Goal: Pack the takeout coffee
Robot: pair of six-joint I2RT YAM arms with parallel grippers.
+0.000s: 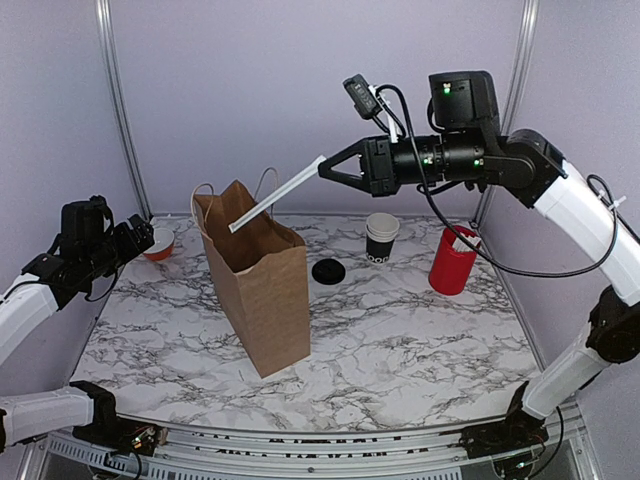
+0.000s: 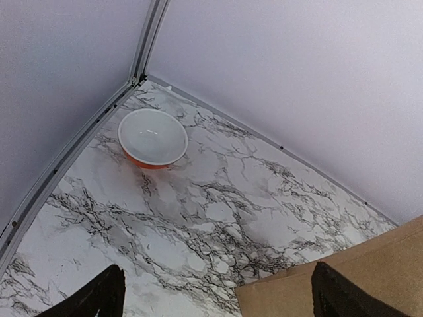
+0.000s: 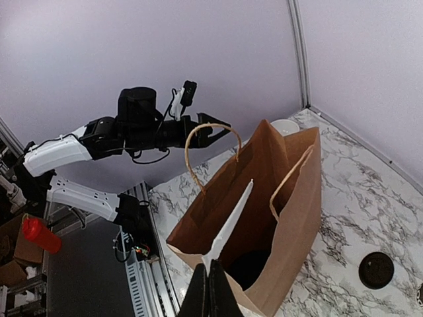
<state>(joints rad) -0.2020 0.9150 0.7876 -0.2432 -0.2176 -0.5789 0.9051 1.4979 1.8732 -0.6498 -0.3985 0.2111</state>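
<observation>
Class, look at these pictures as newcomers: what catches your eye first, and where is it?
The brown paper bag standing open mid-table draws the eye first. Above its mouth the right gripper pinches a long white stick, angled down toward the opening. A red cylinder stands at the back right.

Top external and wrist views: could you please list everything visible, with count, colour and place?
paper bag: one, brown, standing open left of centre
dark shape: one, inside the bag, cannot tell what
stick: one, white, in right gripper, slanting toward bag's mouth
lid: one, black, lying flat right of bag
cups: one stack, black, white rims, behind lid
cylinder: one, red, holding white sticks, right of cups
bowl: one, orange outside, white inside, back left corner
left gripper: one, black, open, near bowl
right gripper: one, black, shut on stick, raised
</observation>
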